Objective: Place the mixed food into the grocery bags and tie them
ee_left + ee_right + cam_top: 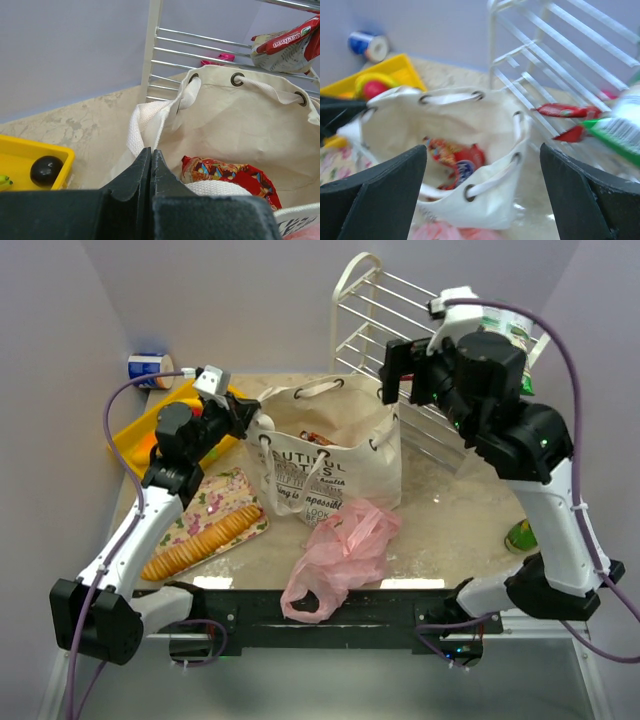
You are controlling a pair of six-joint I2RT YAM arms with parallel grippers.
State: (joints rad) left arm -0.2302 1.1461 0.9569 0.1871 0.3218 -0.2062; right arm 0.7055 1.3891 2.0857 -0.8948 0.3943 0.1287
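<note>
Now: right gripper (483, 147) spread wide, empty, above cream canvas tote with rope handles (345, 425). To its right, green-and-white chip packet (616, 129) sits on white wire rack (555, 50); axis blurred. Right arm nearer; left gripper (151, 154) closed at tote rim.

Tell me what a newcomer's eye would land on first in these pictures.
A cream canvas tote with black lettering stands open at centre, a red cookie packet inside it. The right tool hangs wide open above its far right corner, and the left tool is shut at its left rim. A crumpled pink plastic bag lies just in front of it.
</note>
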